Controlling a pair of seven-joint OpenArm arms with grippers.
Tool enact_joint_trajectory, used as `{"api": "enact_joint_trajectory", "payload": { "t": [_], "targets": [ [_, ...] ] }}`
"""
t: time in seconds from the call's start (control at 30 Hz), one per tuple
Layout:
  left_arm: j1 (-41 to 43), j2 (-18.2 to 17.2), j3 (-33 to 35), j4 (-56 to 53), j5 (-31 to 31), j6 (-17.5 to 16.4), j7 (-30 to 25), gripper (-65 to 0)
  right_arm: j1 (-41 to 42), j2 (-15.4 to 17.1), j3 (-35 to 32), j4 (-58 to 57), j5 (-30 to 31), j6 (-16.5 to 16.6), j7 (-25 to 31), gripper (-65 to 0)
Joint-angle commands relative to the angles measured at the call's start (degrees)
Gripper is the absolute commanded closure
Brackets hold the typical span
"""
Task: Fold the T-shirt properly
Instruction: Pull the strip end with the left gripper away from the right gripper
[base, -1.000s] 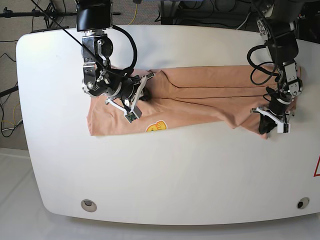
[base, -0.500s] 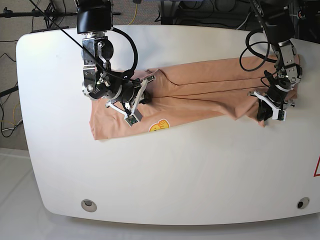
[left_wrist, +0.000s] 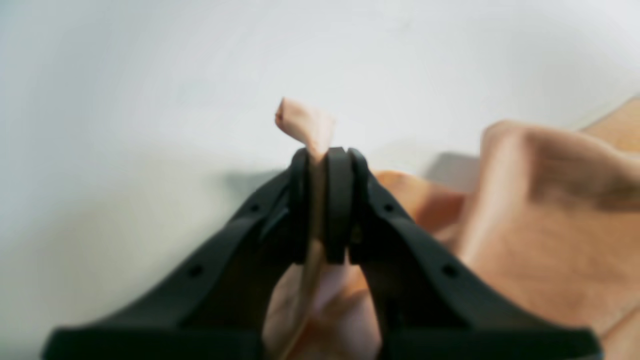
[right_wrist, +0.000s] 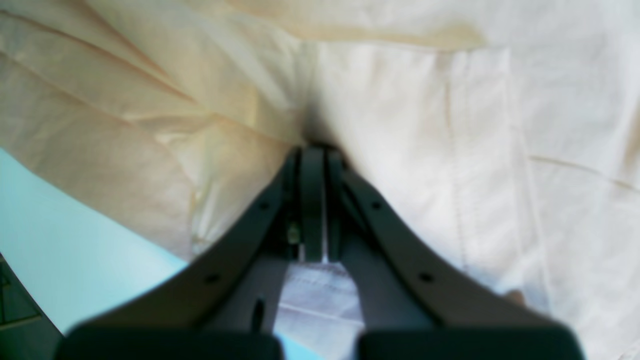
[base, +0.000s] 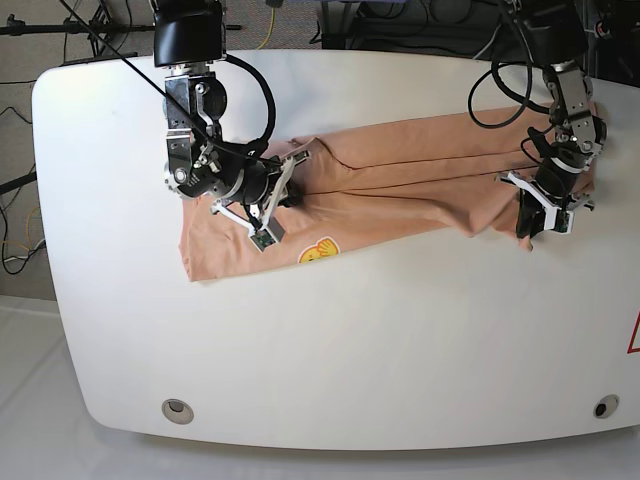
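The right arm (base: 205, 150) is a chain of black and bare-metal links under a boxy black housing, with a thick black cable looping off its side; white brackets frame its wrist, where a small green circuit board sits; the left arm (base: 560, 110) is likewise black and silver, trailing coiled black cables; both wrist views show matte black moulded fingers (left_wrist: 340, 200), tapering, with small round holes along their flanks.

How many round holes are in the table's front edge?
2: one round hole near the table's front left corner, the other near the front right; none seem hidden.
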Motion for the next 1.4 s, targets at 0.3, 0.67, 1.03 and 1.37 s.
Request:
{"api": "enact_joint_trajectory", "payload": {
  "t": [0.3,0.67,1.03,1.37],
  "targets": [
    [0.24,-0.83,-2.34,5.64,-0.86,-0.06,2.61,-3.5,0.88,-0.12,0.04,0.97,0.84,0.5,1.04,0.0],
    [-0.02,-0.92,-4.8,10.39,-0.86,-0.23,6.74,-3.5,0.88,-0.12,0.04,0.89,0.84,0.5,1.04,0.0],
    [1.21,-1.09,-4.89,14.7,-0.86,-0.23,11.4,-3.5,1.15,-0.12,0.04,-2.01,1.02,0.5,1.04,0.0],
    [3.06,-0.92,-4.89,18.21,-0.86,-0.23,14.13,-3.5,0.79,-0.12,0.04,-3.86,1.02,0.5,3.68,0.0]
  ]
}}
